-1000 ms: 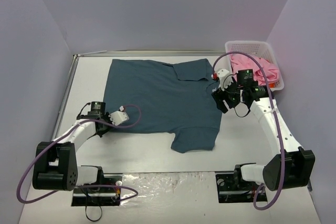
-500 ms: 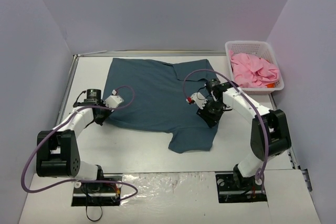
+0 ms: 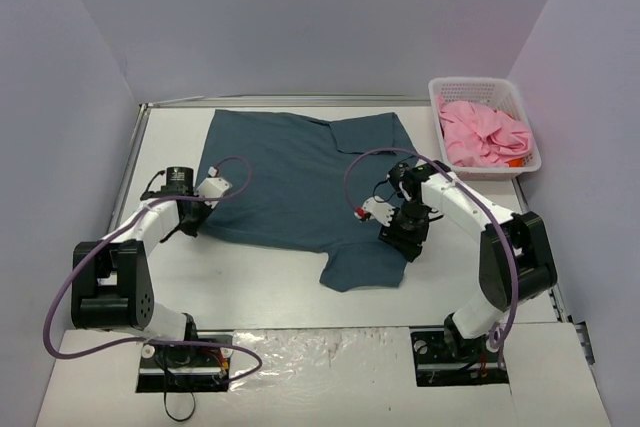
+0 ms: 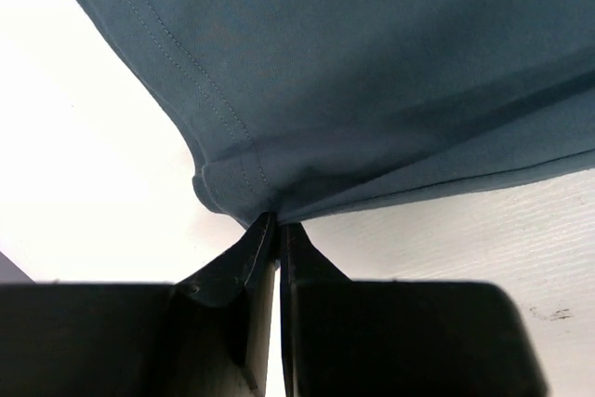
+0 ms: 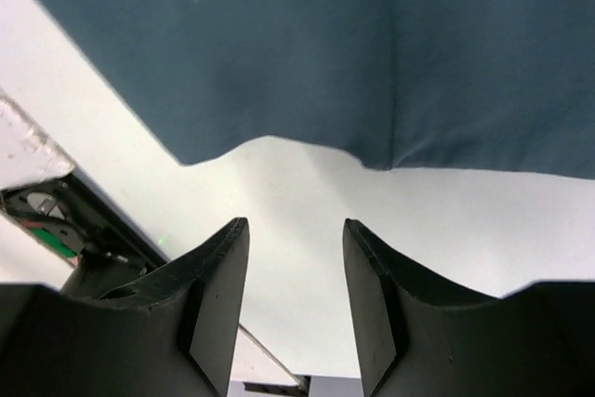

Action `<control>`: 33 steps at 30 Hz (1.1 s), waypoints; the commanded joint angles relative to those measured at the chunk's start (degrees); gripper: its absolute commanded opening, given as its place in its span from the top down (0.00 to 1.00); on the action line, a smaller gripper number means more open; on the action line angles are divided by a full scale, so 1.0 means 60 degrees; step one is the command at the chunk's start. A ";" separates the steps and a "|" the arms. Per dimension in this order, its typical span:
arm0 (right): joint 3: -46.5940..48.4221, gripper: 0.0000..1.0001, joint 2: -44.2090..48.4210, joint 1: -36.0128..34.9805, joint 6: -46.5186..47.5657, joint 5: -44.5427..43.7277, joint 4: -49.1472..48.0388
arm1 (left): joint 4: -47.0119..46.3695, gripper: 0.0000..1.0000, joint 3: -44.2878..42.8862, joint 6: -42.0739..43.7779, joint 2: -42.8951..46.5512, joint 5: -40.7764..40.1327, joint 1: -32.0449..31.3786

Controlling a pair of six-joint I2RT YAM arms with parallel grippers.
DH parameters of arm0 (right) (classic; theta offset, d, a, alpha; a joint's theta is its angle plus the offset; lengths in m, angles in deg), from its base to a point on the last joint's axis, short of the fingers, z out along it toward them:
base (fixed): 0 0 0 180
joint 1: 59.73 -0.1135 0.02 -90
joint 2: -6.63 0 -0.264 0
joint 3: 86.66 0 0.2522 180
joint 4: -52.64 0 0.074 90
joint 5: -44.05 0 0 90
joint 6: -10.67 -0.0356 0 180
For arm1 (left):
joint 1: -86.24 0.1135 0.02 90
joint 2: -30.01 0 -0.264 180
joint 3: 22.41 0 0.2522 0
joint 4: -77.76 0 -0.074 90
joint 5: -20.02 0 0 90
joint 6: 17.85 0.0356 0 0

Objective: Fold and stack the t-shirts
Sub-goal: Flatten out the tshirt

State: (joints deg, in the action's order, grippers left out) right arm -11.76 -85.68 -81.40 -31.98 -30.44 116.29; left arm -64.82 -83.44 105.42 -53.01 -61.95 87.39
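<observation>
A dark teal-blue t-shirt (image 3: 300,179) lies spread flat on the white table (image 3: 260,282). My left gripper (image 3: 196,219) sits at the shirt's near left corner. In the left wrist view the left gripper (image 4: 276,222) is shut on the stitched hem of the teal t-shirt (image 4: 372,72). My right gripper (image 3: 405,239) hovers over the shirt's near right part. In the right wrist view the right gripper (image 5: 296,230) stands open over bare table, just short of the teal t-shirt's edge (image 5: 325,53), with nothing between its fingers. A pink t-shirt (image 3: 485,135) lies crumpled in the basket.
The white lattice basket (image 3: 476,83) stands at the back right corner of the table. Grey walls close in the back and both sides. The arms' bases and a clear plastic strip (image 3: 320,347) line the near edge.
My right arm has moved lower and nearer, to the teal shirt's near right edge. The left gripper has drawn the hem corner slightly back.
</observation>
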 commanded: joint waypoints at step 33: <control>-0.0655 0.49 -0.0829 -0.3185 -0.1211 -0.0914 -0.0315 | -0.0047 0.98 -0.0326 -0.0785 0.0273 0.0024 0.0058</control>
State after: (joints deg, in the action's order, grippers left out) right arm -15.61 -89.36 -99.65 -36.85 -32.74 114.76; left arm -64.95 -84.07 101.43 -53.43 -61.90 87.39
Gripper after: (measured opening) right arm 0.516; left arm 0.034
